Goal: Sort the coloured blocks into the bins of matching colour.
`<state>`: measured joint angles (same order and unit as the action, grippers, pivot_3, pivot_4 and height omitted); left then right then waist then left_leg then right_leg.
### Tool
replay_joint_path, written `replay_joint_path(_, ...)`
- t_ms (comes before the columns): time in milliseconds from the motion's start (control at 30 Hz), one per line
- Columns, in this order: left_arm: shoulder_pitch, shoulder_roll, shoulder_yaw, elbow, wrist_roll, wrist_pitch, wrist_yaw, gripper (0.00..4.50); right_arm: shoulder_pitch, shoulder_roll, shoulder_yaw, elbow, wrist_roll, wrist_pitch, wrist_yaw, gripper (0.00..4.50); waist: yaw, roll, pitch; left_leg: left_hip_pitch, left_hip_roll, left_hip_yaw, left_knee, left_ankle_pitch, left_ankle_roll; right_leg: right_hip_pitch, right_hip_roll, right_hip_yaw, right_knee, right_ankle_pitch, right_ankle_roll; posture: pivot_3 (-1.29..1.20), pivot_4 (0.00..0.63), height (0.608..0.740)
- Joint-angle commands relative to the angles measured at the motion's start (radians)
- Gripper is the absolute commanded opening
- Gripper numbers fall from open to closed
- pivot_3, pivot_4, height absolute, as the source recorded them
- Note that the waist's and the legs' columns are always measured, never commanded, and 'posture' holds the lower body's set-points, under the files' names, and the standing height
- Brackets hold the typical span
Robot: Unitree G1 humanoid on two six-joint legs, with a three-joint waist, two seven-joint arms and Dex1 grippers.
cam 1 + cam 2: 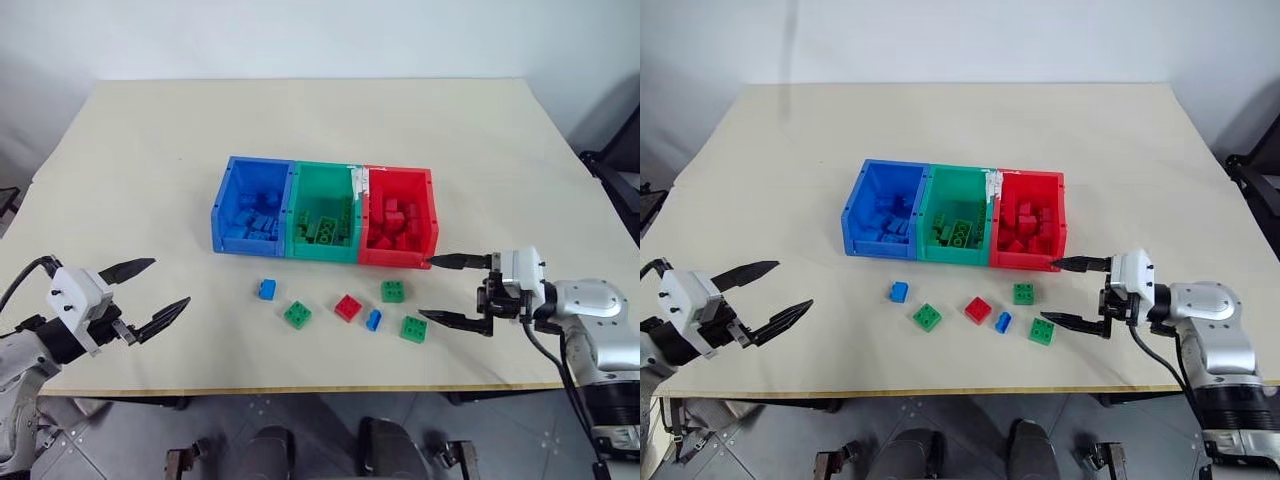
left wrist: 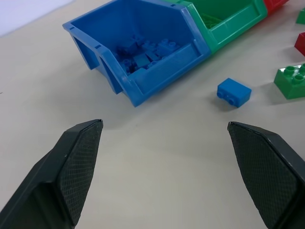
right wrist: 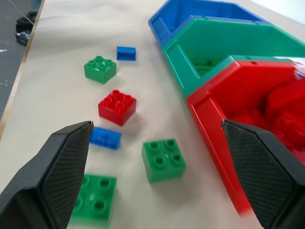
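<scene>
Three joined bins sit in a row near the middle of the pale bench (image 1: 150, 140): the blue bin (image 1: 222, 205) on the robot's left, the green bin (image 1: 297, 215) in the centre and the red bin (image 1: 430, 215) on the right, each already holding a heap of bricks of its own colour. On the bench just in front of the bins lie six loose blocks: a small blue block (image 1: 266, 289) before the blue bin, a green block (image 1: 297, 314) a little nearer the bench edge, a red block (image 1: 348, 307) roughly in the middle, a second small blue block (image 1: 374, 320) just beside it, a green block (image 1: 393, 291) close to the red bin's front wall, and another green block (image 1: 413, 328) nearest the right arm. The left gripper (image 1: 145, 292) hangs over the bench near its front left edge, well apart from the blocks, its two black fingers spread wide and holding nothing. The right gripper (image 1: 446, 290) points in from the right just beside the red bin's front corner, fingers likewise spread wide and empty, with the nearest green block just off its lower fingertip
</scene>
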<state>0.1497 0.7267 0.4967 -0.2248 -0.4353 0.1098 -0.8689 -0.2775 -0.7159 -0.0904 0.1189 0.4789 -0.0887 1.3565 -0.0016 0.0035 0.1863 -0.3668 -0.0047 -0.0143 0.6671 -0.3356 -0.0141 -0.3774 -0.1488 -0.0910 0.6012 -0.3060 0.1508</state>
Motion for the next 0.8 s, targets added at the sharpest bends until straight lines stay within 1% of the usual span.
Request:
replay_joint_path(33, -0.01, 0.009, -0.005, -0.019, -0.005, -0.002, -0.001, 4.46, 0.014, -0.003, -0.034, -0.044, 0.003, -0.016, -0.025, 4.5, 0.003, 0.0, 0.0, 0.0, 0.0, 0.0, 0.0, 0.0, 0.0, 0.0, 0.0, 0.0, 0.0, 0.0, 0.0, 0.0, 0.15, 0.74)
replay_joint_path(133, -0.014, 0.017, -0.045, -0.045, -0.009, 0.021, -0.016, 4.46, 0.052, -0.032, -0.073, -0.045, 0.008, -0.019, -0.028, 4.5, 0.01, 0.0, 0.0, -0.001, 0.0, 0.0, 0.0, 0.0, 0.0, 0.0, 0.0, -0.001, 0.0, 0.0, 0.0, 0.0, 0.15, 0.74)
replay_joint_path(200, -0.021, 0.025, -0.084, -0.078, -0.036, 0.031, -0.06, 4.46, 0.083, -0.061, -0.106, -0.04, 0.006, -0.021, -0.019, 4.5, 0.017, 0.0, 0.0, -0.001, -0.001, 0.0, 0.0, 0.0, 0.0, 0.0, 0.0, 0.0, 0.0, 0.0, 0.0, 0.0, 0.15, 0.74)
replay_joint_path(267, -0.029, 0.04, -0.14, -0.135, -0.085, 0.098, -0.098, 4.46, 0.123, -0.11, -0.122, -0.017, -0.024, -0.051, 0.009, 4.5, 0.024, 0.0, 0.0, -0.001, -0.001, 0.0, 0.001, -0.001, 0.001, 0.0, 0.0, 0.0, -0.001, 0.0, 0.0, 0.0, 0.15, 0.74)
replay_joint_path(367, -0.067, 0.031, -0.238, -0.195, -0.061, 0.087, -0.116, 4.46, 0.162, -0.147, -0.137, 0.005, -0.033, -0.059, 0.022, 4.5, 0.025, 0.0, 0.0, -0.001, -0.001, 0.0, 0.001, -0.001, 0.001, 0.001, 0.0, 0.0, -0.001, 0.0, 0.0, 0.0, 0.15, 0.74)
replay_joint_path(433, -0.092, 0.012, -0.297, -0.235, -0.062, 0.096, -0.11, 4.46, 0.173, -0.153, -0.125, -0.012, -0.036, -0.034, 0.016, 4.5, 0.023, 0.0, 0.0, 0.0, 0.0, 0.0, 0.001, -0.001, 0.001, 0.001, 0.0, 0.0, -0.001, 0.0, 0.0, 0.0, 0.15, 0.74)
replay_joint_path(567, -0.114, -0.003, -0.377, -0.277, -0.07, 0.127, -0.115, 4.46, 0.181, -0.139, -0.083, -0.062, -0.04, 0.03, -0.005, 4.5, 0.013, 0.0, 0.0, 0.001, 0.0, 0.002, 0.001, -0.001, 0.001, 0.001, 0.0, 0.0, 0.0, 0.0, 0.0, 0.0, 0.15, 0.74)
replay_joint_path(633, -0.107, 0.001, -0.382, -0.279, -0.068, 0.126, -0.121, 4.46, 0.18, -0.131, -0.049, -0.085, -0.047, 0.091, -0.027, 4.5, 0.011, 0.0, 0.0, 0.002, 0.001, 0.002, 0.001, 0.0, 0.0, 0.001, 0.001, 0.0, 0.0, 0.0, 0.0, 0.0, 0.15, 0.74)
replay_joint_path(800, -0.034, 0.035, -0.309, -0.277, -0.079, 0.117, -0.147, 4.46, 0.157, -0.098, 0.042, -0.083, -0.107, 0.137, -0.064, 4.5, 0.013, 0.0, 0.0, 0.001, 0.0, 0.002, 0.001, 0.0, 0.0, 0.001, 0.001, 0.0, 0.0, 0.0, 0.0, 0.0, 0.15, 0.74)
